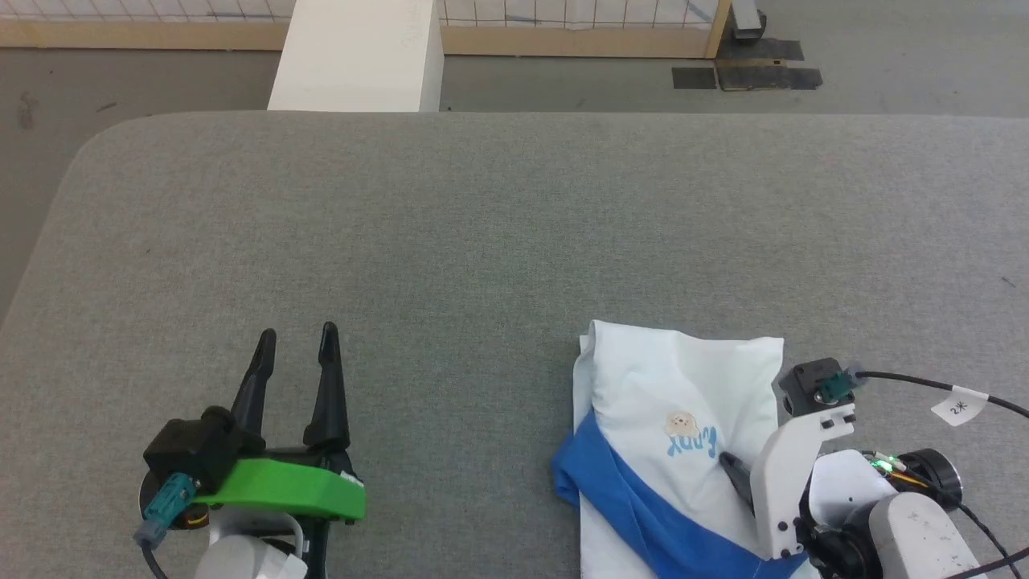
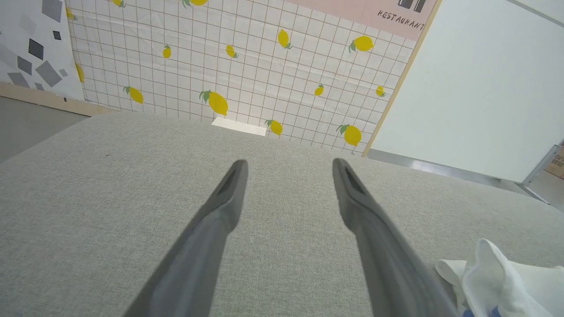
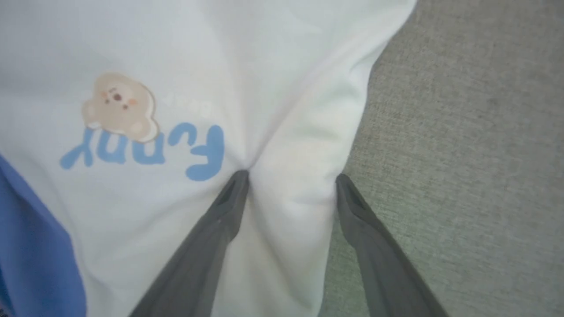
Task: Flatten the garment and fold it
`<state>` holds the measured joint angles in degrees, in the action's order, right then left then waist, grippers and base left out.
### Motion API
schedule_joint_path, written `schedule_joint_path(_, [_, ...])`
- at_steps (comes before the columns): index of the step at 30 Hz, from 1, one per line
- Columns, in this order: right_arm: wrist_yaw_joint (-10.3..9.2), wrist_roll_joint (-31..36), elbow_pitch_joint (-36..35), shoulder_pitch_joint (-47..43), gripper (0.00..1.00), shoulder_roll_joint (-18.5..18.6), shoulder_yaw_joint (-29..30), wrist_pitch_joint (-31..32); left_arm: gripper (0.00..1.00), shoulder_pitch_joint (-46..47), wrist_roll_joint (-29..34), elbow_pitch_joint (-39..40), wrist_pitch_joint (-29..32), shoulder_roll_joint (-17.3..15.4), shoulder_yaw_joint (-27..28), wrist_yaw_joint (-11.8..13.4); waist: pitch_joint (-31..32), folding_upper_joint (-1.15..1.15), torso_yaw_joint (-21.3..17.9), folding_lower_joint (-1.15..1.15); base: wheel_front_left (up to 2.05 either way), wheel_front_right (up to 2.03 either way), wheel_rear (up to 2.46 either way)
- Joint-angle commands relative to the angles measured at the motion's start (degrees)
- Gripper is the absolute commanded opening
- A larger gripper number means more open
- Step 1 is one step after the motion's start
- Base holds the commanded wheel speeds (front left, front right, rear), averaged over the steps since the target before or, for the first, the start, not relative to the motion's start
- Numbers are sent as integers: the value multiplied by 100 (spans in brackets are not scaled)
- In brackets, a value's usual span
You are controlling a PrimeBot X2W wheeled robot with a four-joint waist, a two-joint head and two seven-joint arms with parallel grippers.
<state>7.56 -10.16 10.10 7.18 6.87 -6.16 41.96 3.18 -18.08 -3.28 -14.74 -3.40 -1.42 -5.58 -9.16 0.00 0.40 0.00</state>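
Garment (image 1: pixel 675 386) lies folded on the near right part of the grey table (image 1: pixel 482 225), a blue band running diagonally across the white cloth. The right gripper (image 3: pixel 291 176) is spread wide and holds nothing. One finger dents the white cloth and the other sits at its edge, with a ridge of cloth between them. The left gripper (image 1: pixel 297 331) hovers open and empty, well apart. If the right fingers close here, they may pinch several layers at once. With nothing pinning the far side, the whole packet could then drag instead of spreading flat.
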Motion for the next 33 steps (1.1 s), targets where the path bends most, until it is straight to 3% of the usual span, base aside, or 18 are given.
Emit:
schedule_joint_path(1, [-8,3,203,-89,100,-10,-89,133,100,118,49,-13,-26,12,-5,-29,-27,0,49,0,0,0,0])
schedule_joint_path(3, [-8,-80,310,-104,100,19,-176,205,100,127,42,-33,-26,15,-9,-28,-19,0,72,0,0,0,0])
schedule_joint_path(5, [-8,-108,352,-81,0,85,-240,172,100,126,40,-46,-26,18,-7,-27,-4,0,73,0,0,0,0])
schedule_joint_path(12, [-8,-415,134,24,0,577,-543,-39,100,93,47,-68,-26,19,59,13,64,0,-130,0,0,0,0])
schedule_joint_path(22, [-8,-871,-502,502,0,2053,-837,156,100,190,87,-10,-26,-14,47,37,-309,0,-1230,0,0,0,0])
schedule_joint_path(27, [-8,-1006,-271,958,0,2493,-649,38,100,491,151,8,-8,-34,-65,49,-699,0,-1691,0,0,0,0])
schedule_joint_path(33, [-8,-1016,314,1537,0,2707,-276,-379,100,906,286,161,132,-108,-177,94,-1325,0,-1793,0,0,0,0])
